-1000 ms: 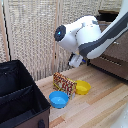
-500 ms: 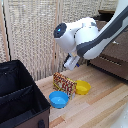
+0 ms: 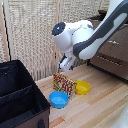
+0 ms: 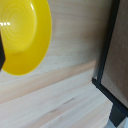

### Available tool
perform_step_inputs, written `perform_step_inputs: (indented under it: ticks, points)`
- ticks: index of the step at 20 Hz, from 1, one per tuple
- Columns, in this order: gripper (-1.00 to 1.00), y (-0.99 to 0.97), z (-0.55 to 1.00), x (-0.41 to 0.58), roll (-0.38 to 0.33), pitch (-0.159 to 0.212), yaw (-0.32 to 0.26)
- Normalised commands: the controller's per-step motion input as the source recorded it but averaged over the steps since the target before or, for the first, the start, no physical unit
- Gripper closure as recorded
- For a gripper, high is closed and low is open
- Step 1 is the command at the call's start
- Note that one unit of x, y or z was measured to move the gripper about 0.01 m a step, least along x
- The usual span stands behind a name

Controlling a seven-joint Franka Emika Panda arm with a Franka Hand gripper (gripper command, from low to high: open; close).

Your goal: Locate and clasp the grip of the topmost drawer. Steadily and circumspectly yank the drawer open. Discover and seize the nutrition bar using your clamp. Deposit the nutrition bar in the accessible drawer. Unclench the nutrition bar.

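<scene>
The nutrition bar (image 3: 64, 83), a packet with a red, yellow and orange pattern, stands on the wooden floor between two bowls. My clamp (image 3: 66, 63) hangs a short way above it, at the end of the bulky white arm, touching nothing. Its fingers are too small to show whether they are apart. The dark brown cabinet (image 3: 116, 52) stands at the exterior view's right. The arm covers only its upper left, so most of it can be made out. The wrist view shows neither the packet nor the fingertips clearly.
A yellow bowl (image 3: 83, 87) (image 4: 22, 35) lies just right of the packet and a blue bowl (image 3: 59, 99) in front of it. A large black box (image 3: 20, 95) fills the exterior view's lower left. A dark panel with a black edge (image 4: 114, 50) borders the wooden floor.
The arm has shifted slightly towards the exterior view's left, bringing the clamp closer over the packet. The packet and both bowls have not moved.
</scene>
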Motion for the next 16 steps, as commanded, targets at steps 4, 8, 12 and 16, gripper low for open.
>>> perform_step_inputs:
  ticks: [4, 8, 12, 16]
  points:
    - [-1.00, 0.13, 0.23, 0.504, 0.248, 0.097, -0.140]
    - [-1.00, 0.14, 0.20, 0.460, 0.259, 0.096, -0.155]
    - [-1.00, 0.15, 0.11, 0.284, 0.294, 0.113, -0.202]
    - [-1.00, 0.14, 0.10, 0.151, 0.290, 0.119, -0.229]
